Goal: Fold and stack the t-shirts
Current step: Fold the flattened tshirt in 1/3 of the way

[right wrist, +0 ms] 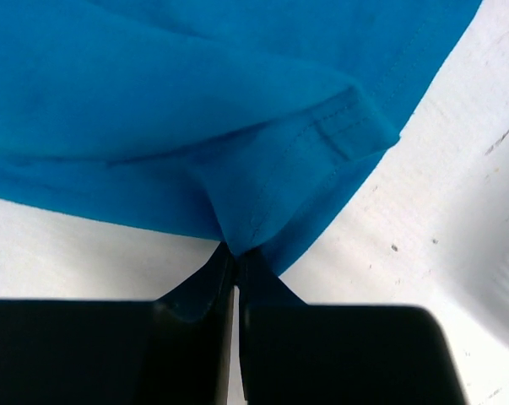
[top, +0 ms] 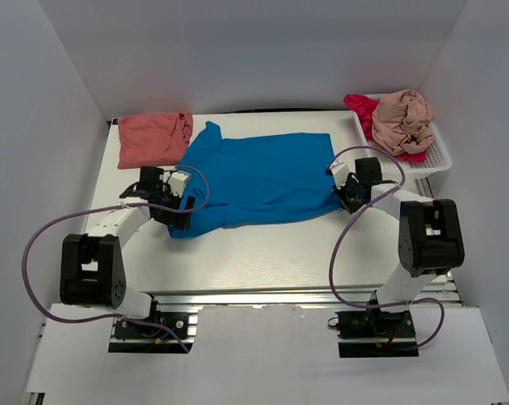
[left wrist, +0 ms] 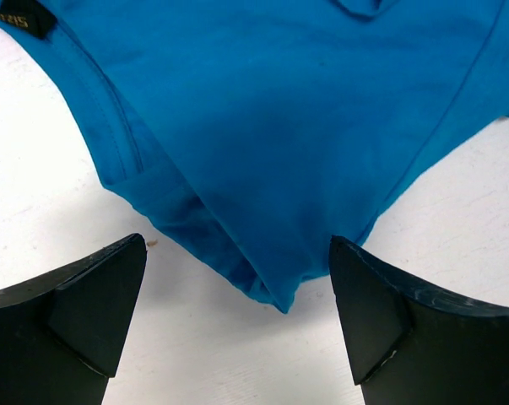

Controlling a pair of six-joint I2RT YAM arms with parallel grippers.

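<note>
My left end effector (left wrist: 237, 246) sits closest to the lens in the left wrist view. Its two black fingers (left wrist: 94, 295) are spread wide and hold nothing. A folded corner of the blue t-shirt (left wrist: 279, 110) lies on the white tabletop (left wrist: 35, 194) between the fingers, and neither finger grips it.

My right end effector (right wrist: 234, 251) is fully closed. Its fingertips pinch a small pucker of the blue t-shirt (right wrist: 153, 84) just below a stitched hem. The fabric rises into a peak where the tips meet.

In the top view:

- The blue t-shirt (top: 262, 177) lies spread across the middle of the tabletop (top: 262, 253), its long side running left to right.
- My left end effector (top: 171, 192) is at the garment's near left corner.
- My right end effector (top: 345, 187) is at the garment's right edge.
- The salmon-coral t-shirt (top: 153, 139) lies folded at the far left corner of the tabletop, and the blue t-shirt's far left part touches it.
- The white basket (top: 440, 159) sits at the far right corner.
- The beige-pink t-shirt (top: 403, 121) is crumpled in the basket on top of the magenta-red t-shirt (top: 361, 108).
</note>
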